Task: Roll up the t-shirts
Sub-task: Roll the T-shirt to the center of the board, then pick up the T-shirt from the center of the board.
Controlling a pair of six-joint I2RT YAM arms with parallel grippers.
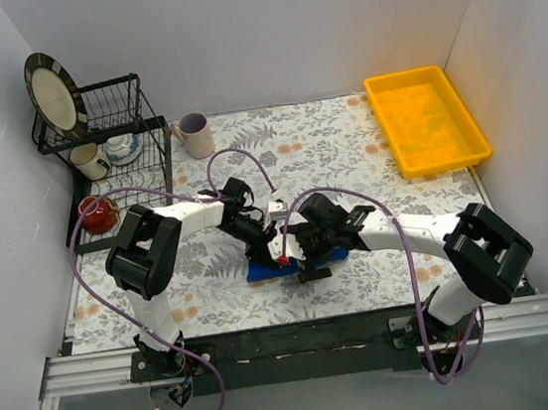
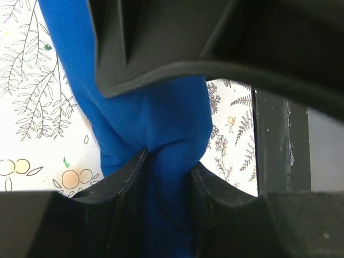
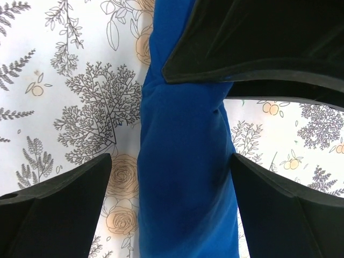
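One royal-blue t-shirt (image 1: pixel 262 270) lies as a tight roll on the floral cloth near the front middle. In the left wrist view the t-shirt (image 2: pixel 156 118) narrows to a waist where my left gripper (image 2: pixel 169 161) is starting to open on it, fabric pinched between both fingers. My right gripper (image 3: pixel 171 158) is open and straddles the t-shirt roll (image 3: pixel 183 177), its fingers (image 3: pixel 59 215) standing apart from the fabric on each side. From above, the left gripper (image 1: pixel 272 245) and right gripper (image 1: pixel 308 261) meet over the roll and hide most of it. No print shows.
A yellow bin (image 1: pixel 427 118) stands at the back right. A black dish rack (image 1: pixel 115 134) at the back left holds a plate (image 1: pixel 52 94) and cups. A mug (image 1: pixel 193 133) stands beside it, a red pot (image 1: pixel 98 215) in front. The black front rail (image 1: pixel 300 337) runs close in front of the roll.
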